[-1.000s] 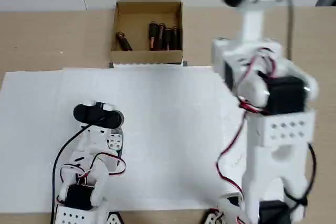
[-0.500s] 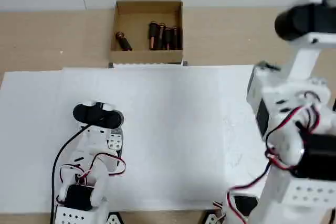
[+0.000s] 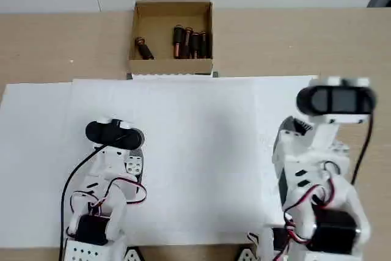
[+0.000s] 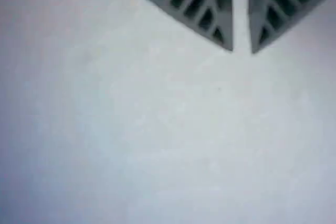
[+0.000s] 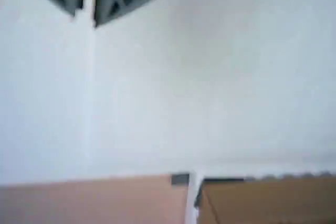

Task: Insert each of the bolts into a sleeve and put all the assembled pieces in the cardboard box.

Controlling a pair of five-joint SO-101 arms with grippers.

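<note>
The box (image 3: 173, 65) is matt brown cardboard, the sheet (image 3: 201, 145) smooth white paper, the bench (image 3: 55, 41) pale matt wood; the left arm (image 3: 107, 169) and right arm (image 3: 311, 163) are white plastic.

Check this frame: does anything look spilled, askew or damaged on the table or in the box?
Nothing stands out. The cardboard box sits square against the far edge of the white paper and looks undamaged. The assembled pieces lie inside it, with a lone piece apart and tilted, which looks harmless.
</note>
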